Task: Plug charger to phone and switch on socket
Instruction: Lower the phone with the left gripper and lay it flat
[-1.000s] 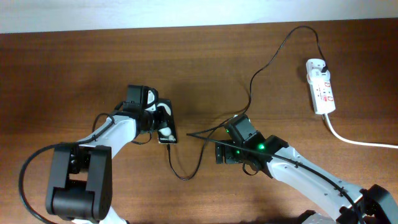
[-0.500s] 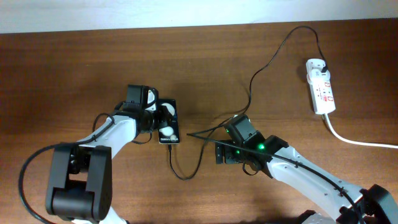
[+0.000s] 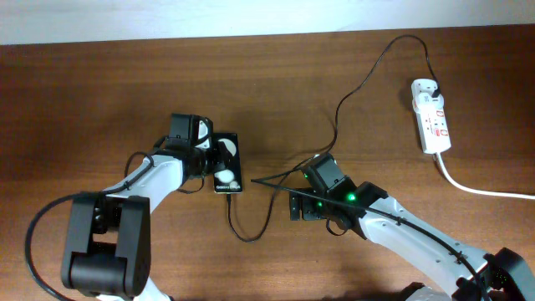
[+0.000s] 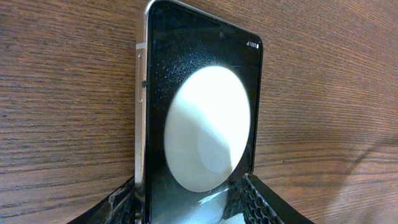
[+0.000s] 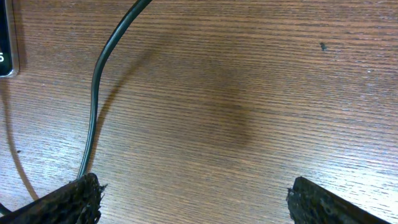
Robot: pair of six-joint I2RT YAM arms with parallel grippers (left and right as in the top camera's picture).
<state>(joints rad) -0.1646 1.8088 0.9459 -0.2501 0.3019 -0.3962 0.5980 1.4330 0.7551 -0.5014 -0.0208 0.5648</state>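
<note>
The black phone [image 3: 226,171] with white spots lies on the table. My left gripper [image 3: 213,160] is partly open at its sides. In the left wrist view the phone [image 4: 199,112] lies face up between both fingers of the gripper [image 4: 193,190]. The thin black charger cable [image 3: 336,125] meets the phone's lower edge and loops past my right gripper. Its plug is at the far end of the white socket [image 3: 433,117]. My right gripper [image 3: 286,197] is open and empty to the right of the phone. Its fingers [image 5: 193,196] are wide apart over bare wood, with the cable [image 5: 96,81] beside the left finger.
The socket's thick white cord [image 3: 481,191] runs off the right edge. The cable's loop [image 3: 244,237] lies on the wood below the phone. A corner of the phone [image 5: 6,37] shows at the right wrist view's left edge. The table's far edge runs along the top.
The phone has shifted slightly to the right in my left gripper, and the cable loop below it moved a little. The right arm has not moved.
</note>
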